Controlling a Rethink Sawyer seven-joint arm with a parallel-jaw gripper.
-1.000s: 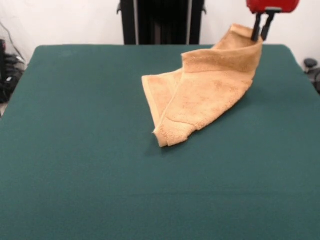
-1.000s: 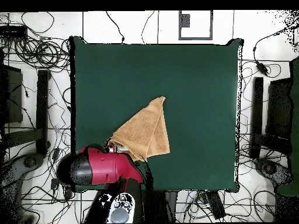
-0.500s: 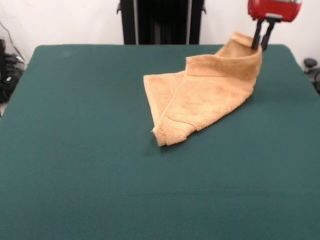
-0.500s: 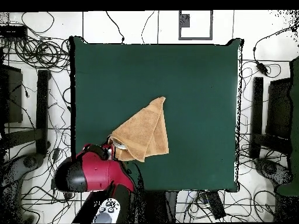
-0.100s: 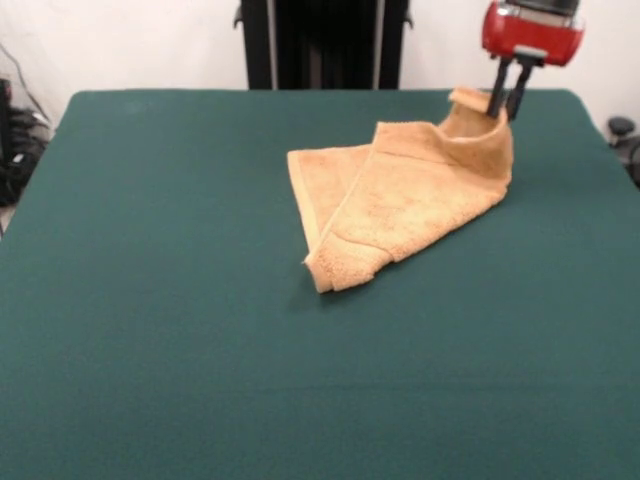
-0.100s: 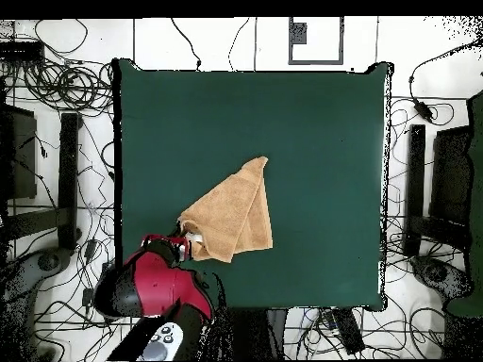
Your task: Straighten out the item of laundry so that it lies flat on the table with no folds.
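Fingers (image 5: pixel 506 93) pinch one raised corner of the towel (image 5: pixel 400 205) – the rest lies folded on the table (image 5: pixel 160 300)

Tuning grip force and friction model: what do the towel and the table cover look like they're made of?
Tan-orange rectangular hand towel: looks like cotton terry, matte; its nubby looped pile, flatter woven band and soft drape where the end effector lifts a corner suggest so. Dark green table cover: probably felt-like cloth, matte, even, no visible weave or sheen. Fibre content is unconfirmable.
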